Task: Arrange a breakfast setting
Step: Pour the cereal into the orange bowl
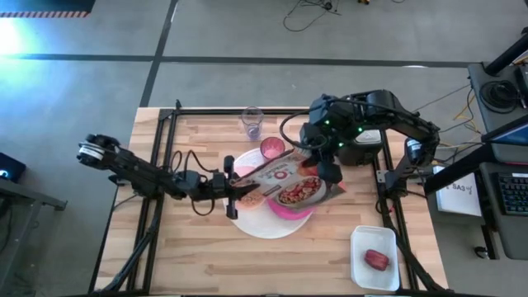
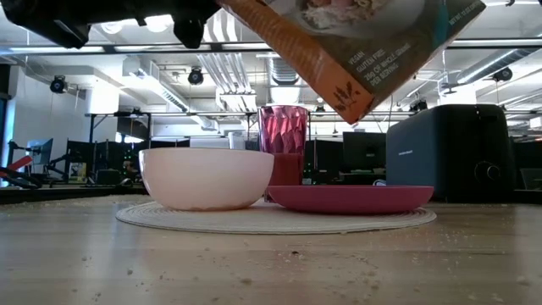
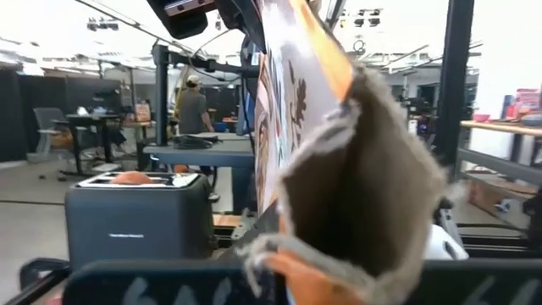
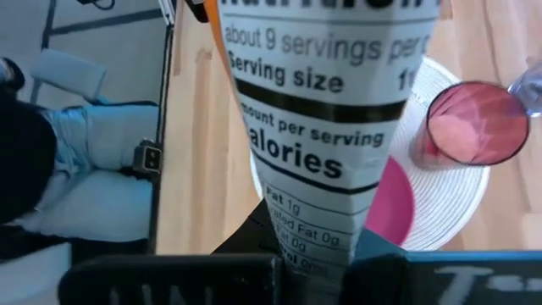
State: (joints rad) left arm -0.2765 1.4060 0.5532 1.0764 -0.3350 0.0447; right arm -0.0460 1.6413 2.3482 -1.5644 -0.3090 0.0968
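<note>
My right gripper (image 1: 327,172) is shut on a cereal bag (image 1: 285,181), held tilted above the dishes with its torn open end (image 3: 364,169) low, toward the left arm. My left gripper (image 1: 233,188) is shut at that end; I cannot tell if it touches the bag. Below, a large white placemat (image 2: 212,222) carries a pale pink bowl (image 2: 206,176) and a magenta plate (image 2: 349,197). A pink cup (image 2: 284,140) stands behind them. A brown bun (image 3: 131,178) sticks out of the black toaster (image 3: 135,220). Small red food (image 1: 377,260) lies in a white tray. The spoon is out of view. My right gripper pinches the bag between its two fingers near the closed end, on either side of the narrow nutrition panel (image 4: 315,241), which faces the wrist camera. The fingers come from above, slanting down. The bag is lifted clear and slopes down toward its open end, over the bowl.
A clear tumbler (image 1: 252,122) stands beyond the pink cup near the far edge. The toaster (image 1: 363,147) sits at the far right under the right arm. The white tray (image 1: 360,239) is at the near right corner. Black frame rails run along the table's sides.
</note>
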